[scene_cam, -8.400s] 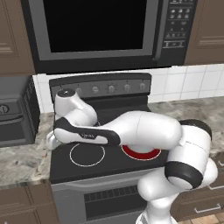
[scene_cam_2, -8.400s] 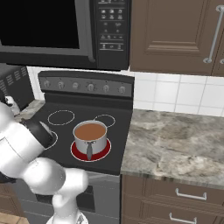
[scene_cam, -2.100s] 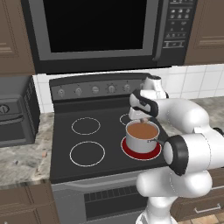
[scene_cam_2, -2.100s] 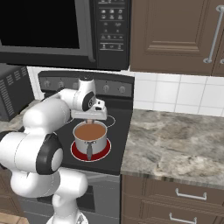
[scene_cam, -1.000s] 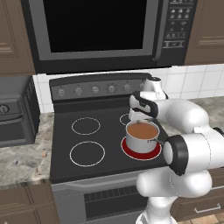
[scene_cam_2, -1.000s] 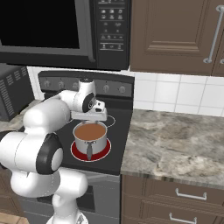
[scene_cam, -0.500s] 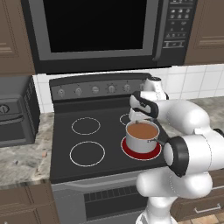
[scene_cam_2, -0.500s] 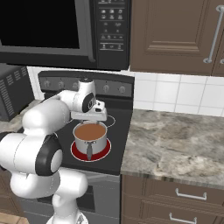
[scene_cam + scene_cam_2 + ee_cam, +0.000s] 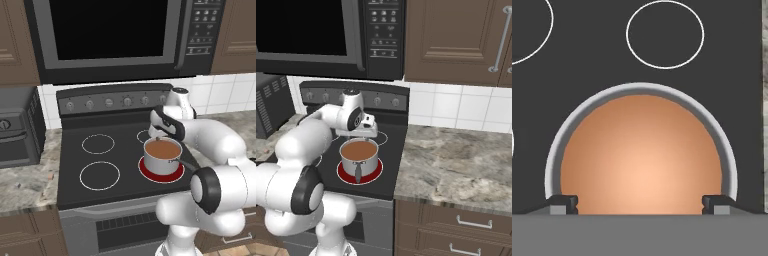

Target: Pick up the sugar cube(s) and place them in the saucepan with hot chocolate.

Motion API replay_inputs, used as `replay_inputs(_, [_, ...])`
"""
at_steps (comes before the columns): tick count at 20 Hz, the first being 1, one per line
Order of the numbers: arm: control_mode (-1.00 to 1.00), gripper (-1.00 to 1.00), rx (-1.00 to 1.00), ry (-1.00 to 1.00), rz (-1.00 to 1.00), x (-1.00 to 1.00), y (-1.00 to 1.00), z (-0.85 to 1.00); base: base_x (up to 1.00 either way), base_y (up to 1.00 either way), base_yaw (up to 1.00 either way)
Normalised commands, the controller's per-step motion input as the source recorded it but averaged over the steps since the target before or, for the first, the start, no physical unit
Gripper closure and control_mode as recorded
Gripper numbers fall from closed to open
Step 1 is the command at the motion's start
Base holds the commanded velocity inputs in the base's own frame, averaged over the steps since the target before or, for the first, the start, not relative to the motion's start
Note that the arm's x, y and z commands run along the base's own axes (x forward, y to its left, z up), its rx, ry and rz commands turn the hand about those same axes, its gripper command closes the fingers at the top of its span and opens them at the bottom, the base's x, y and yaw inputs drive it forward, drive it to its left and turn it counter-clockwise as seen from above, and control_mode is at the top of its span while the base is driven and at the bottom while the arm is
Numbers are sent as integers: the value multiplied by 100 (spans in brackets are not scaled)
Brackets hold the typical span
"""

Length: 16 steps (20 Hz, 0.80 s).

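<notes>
Glossy black stovetop point(image 9: 115, 155) carries the round steel saucepan point(image 9: 162, 155) of smooth brown liquid beneath the wide-spread gripper point(image 9: 640, 202).

no readable text, microwave keypad point(image 9: 383, 25) markings too blurred to make out

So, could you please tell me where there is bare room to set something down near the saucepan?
The granite counter right of the stove is bare. The two left burner rings are free too. It is crowded at the front right burner: the saucepan sits there, with the gripper just above.
</notes>
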Motion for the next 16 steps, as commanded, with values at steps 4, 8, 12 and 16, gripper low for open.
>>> replay_inputs(4, [-100,-100,0,-5,0,0,0,6,0,0,0])
replay_inputs(8, [-100,-100,0,-8,0,-3,0,7,0,0,0])
replay_inputs(12, [-100,-100,0,-11,0,-8,0,15,0,0,0])
replay_inputs(16, [-100,-100,0,-3,3,-11,11,11,0,0,0])
